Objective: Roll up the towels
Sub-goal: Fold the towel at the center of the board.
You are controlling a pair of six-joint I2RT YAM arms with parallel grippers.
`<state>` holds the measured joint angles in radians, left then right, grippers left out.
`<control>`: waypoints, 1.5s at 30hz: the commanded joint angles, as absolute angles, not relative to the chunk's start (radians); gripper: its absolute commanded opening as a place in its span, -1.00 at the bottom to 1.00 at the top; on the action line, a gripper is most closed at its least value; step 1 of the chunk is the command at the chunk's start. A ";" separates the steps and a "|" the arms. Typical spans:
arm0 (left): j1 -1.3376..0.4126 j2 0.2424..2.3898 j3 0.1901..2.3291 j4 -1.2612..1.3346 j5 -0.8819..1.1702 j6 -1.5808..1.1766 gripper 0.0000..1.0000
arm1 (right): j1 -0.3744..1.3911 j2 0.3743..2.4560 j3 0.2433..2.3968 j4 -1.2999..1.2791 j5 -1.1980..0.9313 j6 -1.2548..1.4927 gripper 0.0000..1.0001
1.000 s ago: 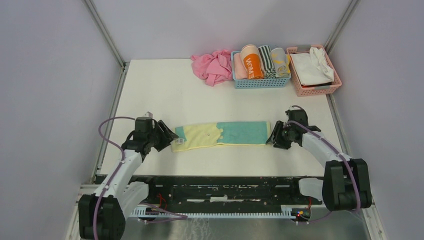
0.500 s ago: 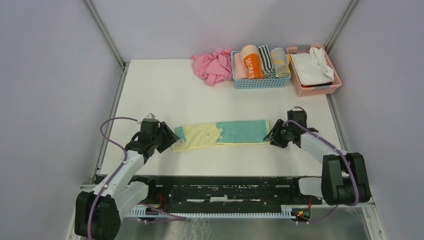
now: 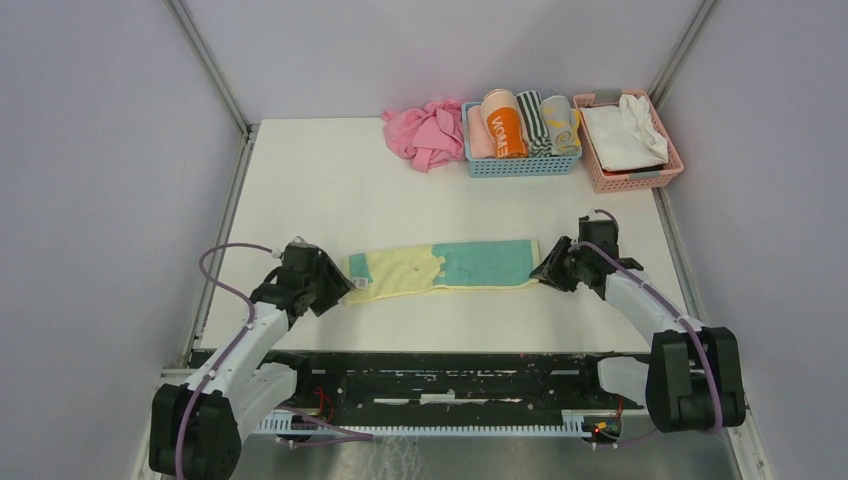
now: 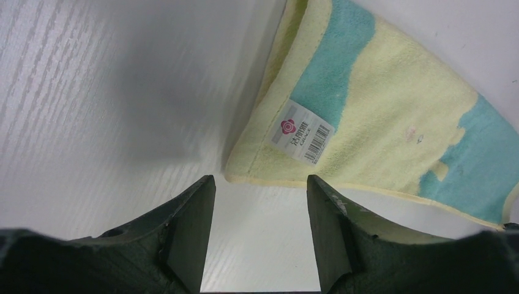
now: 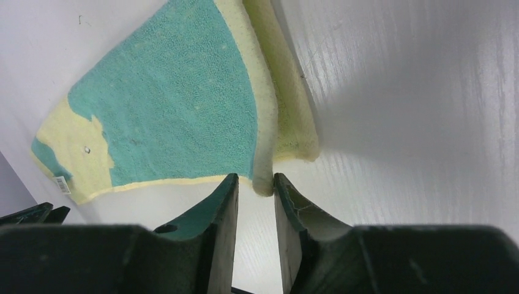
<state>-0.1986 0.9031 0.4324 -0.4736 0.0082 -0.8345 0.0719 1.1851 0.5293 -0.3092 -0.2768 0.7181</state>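
A pale yellow towel (image 3: 440, 267) with a teal figure lies folded into a long strip across the near middle of the table. In the left wrist view its labelled left end (image 4: 379, 122) sits just ahead of my left gripper (image 4: 260, 180), which is open with only bare table between its fingers. My right gripper (image 5: 255, 177) is at the strip's right end (image 5: 183, 110). Its jaws are narrow, and the towel's folded corner pokes between the tips, touching one finger with a gap at the other. In the top view the left gripper (image 3: 338, 283) and right gripper (image 3: 545, 270) flank the strip.
At the back, a blue basket (image 3: 520, 164) holds several rolled towels, among them a grey roll with yellow marks (image 3: 562, 125). A crumpled pink cloth (image 3: 425, 132) lies to its left. A pink basket (image 3: 630, 180) with white cloth stands at its right.
The right gripper's jaws have narrowed around the towel's right corner. The left arm has shifted slightly toward the near edge, its jaws still wide.
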 commanded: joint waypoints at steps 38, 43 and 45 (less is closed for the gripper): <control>-0.201 0.929 0.470 -0.416 -0.006 -0.896 -0.95 | 0.071 1.269 0.630 -0.284 -0.213 0.635 -0.99; -0.198 0.989 0.582 -0.428 -0.052 -0.860 -0.95 | 0.054 1.300 0.717 -0.313 -0.190 0.599 -0.99; -0.196 1.037 0.631 -0.409 -0.055 -0.846 -0.95 | 0.041 1.329 0.764 -0.320 -0.189 0.580 -0.99</control>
